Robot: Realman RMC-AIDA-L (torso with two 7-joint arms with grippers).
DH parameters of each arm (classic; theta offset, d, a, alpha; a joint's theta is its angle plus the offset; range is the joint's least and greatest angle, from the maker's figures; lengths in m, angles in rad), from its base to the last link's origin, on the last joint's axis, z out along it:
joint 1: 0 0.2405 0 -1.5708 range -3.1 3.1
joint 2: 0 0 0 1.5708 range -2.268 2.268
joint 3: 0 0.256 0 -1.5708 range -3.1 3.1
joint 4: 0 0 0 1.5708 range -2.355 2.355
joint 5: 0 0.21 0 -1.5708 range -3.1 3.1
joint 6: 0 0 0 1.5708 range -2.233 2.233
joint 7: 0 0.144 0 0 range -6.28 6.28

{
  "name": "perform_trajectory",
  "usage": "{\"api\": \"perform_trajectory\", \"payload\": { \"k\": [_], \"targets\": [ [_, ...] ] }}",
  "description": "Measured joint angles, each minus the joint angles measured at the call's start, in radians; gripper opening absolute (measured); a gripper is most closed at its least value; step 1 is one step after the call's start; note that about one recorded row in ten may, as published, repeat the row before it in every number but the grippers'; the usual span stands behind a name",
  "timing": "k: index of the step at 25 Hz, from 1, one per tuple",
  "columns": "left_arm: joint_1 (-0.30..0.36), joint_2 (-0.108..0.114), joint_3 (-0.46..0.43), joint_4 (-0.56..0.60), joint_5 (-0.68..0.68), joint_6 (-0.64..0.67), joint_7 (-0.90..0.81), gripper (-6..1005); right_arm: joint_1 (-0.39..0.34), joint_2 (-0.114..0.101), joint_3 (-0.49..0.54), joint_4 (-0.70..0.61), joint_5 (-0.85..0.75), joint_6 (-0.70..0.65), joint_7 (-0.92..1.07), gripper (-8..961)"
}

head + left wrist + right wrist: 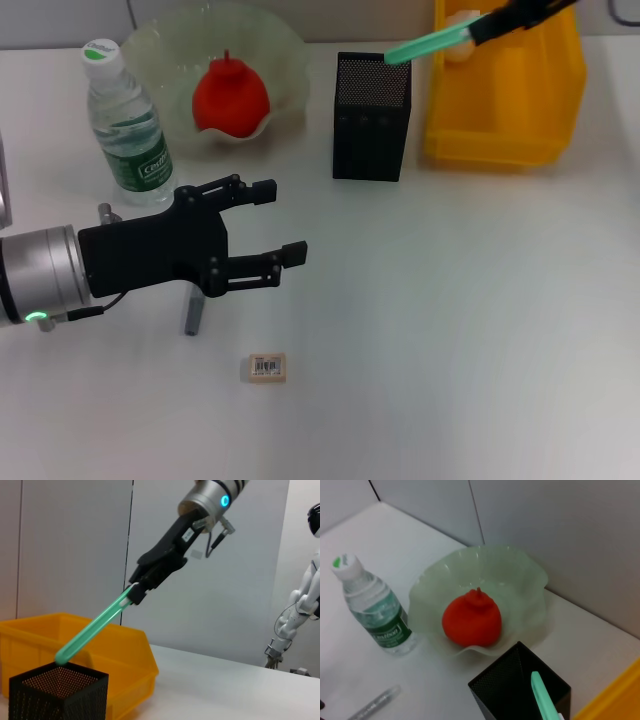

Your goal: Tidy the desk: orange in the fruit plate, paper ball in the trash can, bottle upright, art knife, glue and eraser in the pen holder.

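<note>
Reaching in from the far right corner of the tabletop (450,330), the right arm is mostly cut off in the head view, so its right pincer (136,591) reads best from the left wrist camera: pressed together on the upper end of a green art knife (428,44). That knife slants down from the pincer, its long axis tilted, its lower tip at the open mouth of the black mesh pen holder (371,116); whether the tip touches the mesh cannot be told. A pale lump, probably the paper ball (460,47), sits in the yellow trash can (505,95), half hidden behind the knife. The left pincer (284,220) hovers spread over the near left part of the tabletop, its arm level and pointing right, covering most of a grey stick (192,316). The eraser (267,368) lies left of centre. The bottle (124,123) stands upright beside the fruit plate (285,55), which holds the orange (230,97).
</note>
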Motion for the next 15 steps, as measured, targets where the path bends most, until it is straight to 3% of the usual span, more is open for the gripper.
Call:
{"api": "perform_trajectory", "payload": {
  "k": [8, 11, 12, 15],
  "targets": [
    [0.0, -0.006, -0.009, 0.0, -0.002, -0.002, 0.008, 841, 0.068, 0.029, -0.122, 0.082, -0.039, 0.108, 0.031, 142],
    [0.0, -0.007, -0.019, 0.0, -0.002, -0.002, 0.008, 841, 0.085, 0.049, -0.144, 0.097, -0.087, 0.144, 0.049, 143],
    [0.0, -0.008, -0.021, 0.0, -0.003, -0.003, 0.008, 841, 0.092, 0.065, -0.147, 0.102, -0.11, 0.156, 0.05, 143],
    [-0.003, -0.01, -0.022, -0.003, -0.004, -0.003, 0.008, 841, 0.095, 0.076, -0.148, 0.103, -0.12, 0.163, 0.05, 143]
  ]
}}
